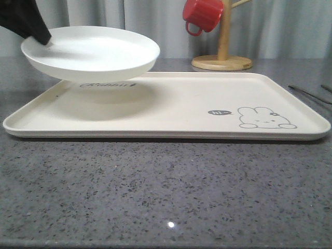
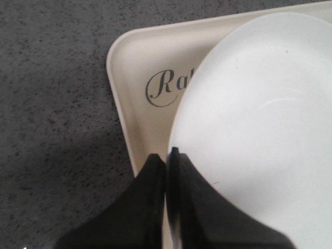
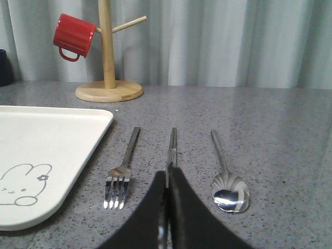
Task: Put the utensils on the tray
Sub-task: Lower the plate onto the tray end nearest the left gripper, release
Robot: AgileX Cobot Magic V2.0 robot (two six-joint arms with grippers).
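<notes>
The cream tray (image 1: 176,106) with a rabbit drawing lies on the grey table. My left gripper (image 1: 42,37) is shut on the rim of a round white plate (image 1: 91,51), which hangs just above the tray's far left corner (image 2: 136,65). In the left wrist view the fingers (image 2: 167,153) pinch the plate's edge (image 2: 259,114). To the right of the tray (image 3: 46,129) lie the utensils side by side: fork (image 3: 123,168), knife (image 3: 173,144), spoon (image 3: 227,182). My right gripper (image 3: 168,175) is shut, low over the near end of the knife; the handle ends (image 1: 309,94) of the fork and knife show at the front view's right edge.
A wooden mug tree (image 1: 223,52) with a red mug (image 1: 202,14) stands behind the tray's far right corner, also visible as mug tree (image 3: 108,78) and red mug (image 3: 72,36). A grey curtain closes off the back. Bare speckled tabletop (image 1: 166,192) lies in front of the tray.
</notes>
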